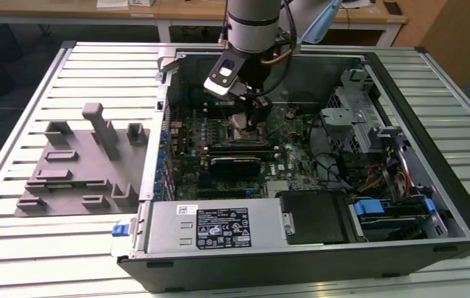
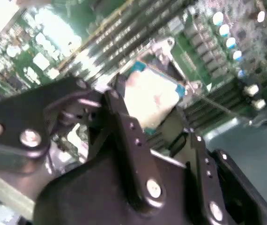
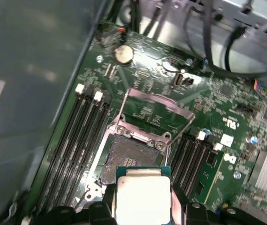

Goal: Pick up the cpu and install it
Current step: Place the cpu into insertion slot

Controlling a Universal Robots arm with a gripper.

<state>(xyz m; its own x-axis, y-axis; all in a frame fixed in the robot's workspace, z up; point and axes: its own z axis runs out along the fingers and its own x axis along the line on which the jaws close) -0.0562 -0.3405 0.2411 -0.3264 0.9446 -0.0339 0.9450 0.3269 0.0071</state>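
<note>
First wrist view: cpu [image 3: 143,194] seemingly in pinch of the tool [image 3: 143,213], over the open socket [image 3: 129,154].

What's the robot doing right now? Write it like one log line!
gripper: shut on cpu | cpu: held above socket | socket: open, empty

Hardly any text was legible. Black-and-white label [image 1: 223,228] sat on power supply box [image 1: 168,228] along computer case [image 1: 301,262] edge; print too small to read.
</note>
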